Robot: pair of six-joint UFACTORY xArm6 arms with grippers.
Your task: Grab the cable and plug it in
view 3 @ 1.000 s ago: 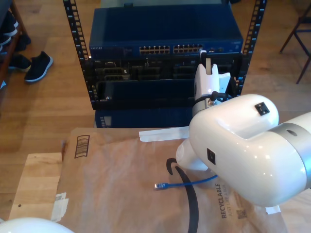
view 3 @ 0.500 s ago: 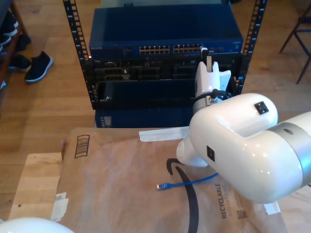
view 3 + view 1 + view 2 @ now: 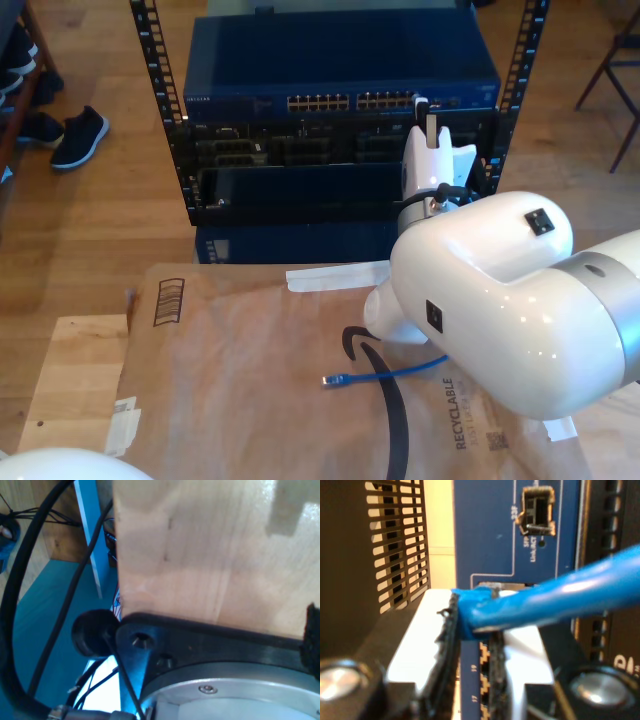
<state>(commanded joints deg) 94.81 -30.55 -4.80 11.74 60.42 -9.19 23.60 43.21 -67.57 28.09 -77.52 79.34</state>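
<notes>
The cable (image 3: 560, 597) is bright blue, and my second gripper (image 3: 475, 630) is shut on it near one end, right in front of the blue network switch (image 3: 485, 540). An open SFP slot (image 3: 537, 512) shows just beyond the fingers. In the exterior view my second gripper (image 3: 428, 112) is up against the switch's row of ports (image 3: 350, 101), at that row's right end. The rest of the cable (image 3: 385, 375) trails out from under the white arm onto the brown paper. Its free plug (image 3: 330, 381) lies there loose.
The switch sits in a black rack (image 3: 160, 110) above other dark units. Brown paper (image 3: 230, 370) covers the table, with a printed black curve and white tape (image 3: 335, 276) on it. Shoes (image 3: 78, 135) lie on the floor at the exterior view's left.
My second gripper has edged slightly closer to the switch's ports. The free plug on the paper has slid a little toward the exterior view's right.
</notes>
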